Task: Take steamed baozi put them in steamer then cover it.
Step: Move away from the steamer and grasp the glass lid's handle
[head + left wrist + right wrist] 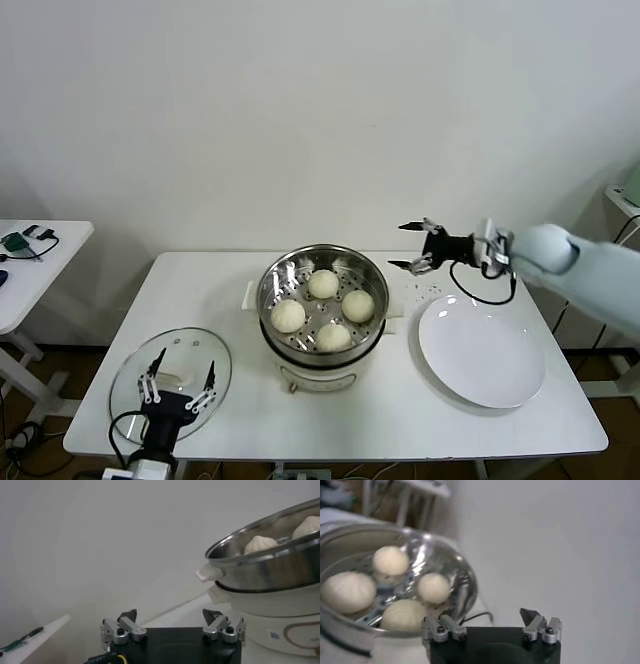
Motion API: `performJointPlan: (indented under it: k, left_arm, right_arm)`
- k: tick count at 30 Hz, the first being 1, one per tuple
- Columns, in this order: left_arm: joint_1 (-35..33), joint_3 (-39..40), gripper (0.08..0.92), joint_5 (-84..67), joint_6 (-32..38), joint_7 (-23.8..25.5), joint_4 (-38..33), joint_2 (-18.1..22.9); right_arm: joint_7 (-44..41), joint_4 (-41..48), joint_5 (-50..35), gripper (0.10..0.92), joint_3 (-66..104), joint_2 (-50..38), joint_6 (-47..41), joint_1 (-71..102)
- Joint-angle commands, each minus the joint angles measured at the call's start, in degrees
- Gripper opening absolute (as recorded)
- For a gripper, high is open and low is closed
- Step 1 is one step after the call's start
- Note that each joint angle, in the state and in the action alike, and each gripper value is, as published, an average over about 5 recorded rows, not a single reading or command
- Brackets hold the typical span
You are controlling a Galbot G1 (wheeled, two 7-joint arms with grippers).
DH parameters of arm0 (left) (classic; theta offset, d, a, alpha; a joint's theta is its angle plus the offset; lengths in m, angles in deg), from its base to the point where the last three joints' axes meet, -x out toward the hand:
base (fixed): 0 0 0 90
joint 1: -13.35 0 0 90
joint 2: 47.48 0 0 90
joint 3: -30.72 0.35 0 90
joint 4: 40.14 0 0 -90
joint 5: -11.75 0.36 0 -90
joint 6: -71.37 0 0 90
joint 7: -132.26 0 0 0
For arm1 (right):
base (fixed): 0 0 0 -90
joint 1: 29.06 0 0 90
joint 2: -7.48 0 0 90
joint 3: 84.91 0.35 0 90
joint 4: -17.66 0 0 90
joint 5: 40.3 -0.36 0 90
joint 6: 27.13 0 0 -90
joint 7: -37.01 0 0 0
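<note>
The steamer (322,343) stands mid-table, a shiny steel pot on a white base, with several cream-white baozi (323,284) on its perforated tray. The pot's steel wall (280,570) and its rim (467,582) show in the two wrist views, as do baozi (260,543) (434,587). My right gripper (409,246) is open and empty, in the air to the right of the steamer rim. My left gripper (181,378) is open and empty over the glass lid (170,375) lying at the table's front left. It also shows in the left wrist view (172,617), as does the right one in its own (487,616).
A flat white plate (481,348) lies empty on the right of the white table (420,420). A small white side table (30,270) with cables stands at far left. A white wall is behind.
</note>
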Motion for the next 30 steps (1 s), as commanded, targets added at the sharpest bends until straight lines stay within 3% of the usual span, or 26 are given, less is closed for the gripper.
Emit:
performJointPlan:
  k: [1, 5, 12, 18, 23, 30]
  left_arm:
    - [-0.98, 0.51, 0.823, 8.64, 0.28, -0.58, -0.77, 1.9]
    - [-0.22, 0.35, 0.823, 14.04, -0.32, -1.3, -0.82, 2.19]
    - [0.96, -0.76, 0.823, 29.22, -3.43, -3.05, 0.77, 2.06]
    - [1.11, -1.4, 0.823, 51.35, -7.61, -2.0, 3.49, 1.16]
    - [2.62, -3.84, 0.823, 68.05, -2.42, -0.78, 8.1, 1.04]
    - [7.6, -6.79, 0.823, 74.59, 3.09, -2.16, 15.72, 1.21]
  right_arm:
    - [11.51, -1.75, 5.09, 0.823, 51.55, 0.05, 4.4, 47.4]
    - [11.69, -4.97, 9.07, 0.823, 67.59, 7.06, -0.58, 60.28]
    - [14.58, -9.77, 11.63, 0.823, 77.18, 14.46, -4.0, 70.25]
    - [15.88, -11.93, 12.72, 0.823, 84.08, 19.07, -6.41, 74.48]
    - [15.54, -13.22, 13.92, 0.823, 89.4, 23.14, -8.82, 77.5]
    - [13.2, -12.9, 15.08, 0.823, 92.15, 26.1, -10.72, 78.04]
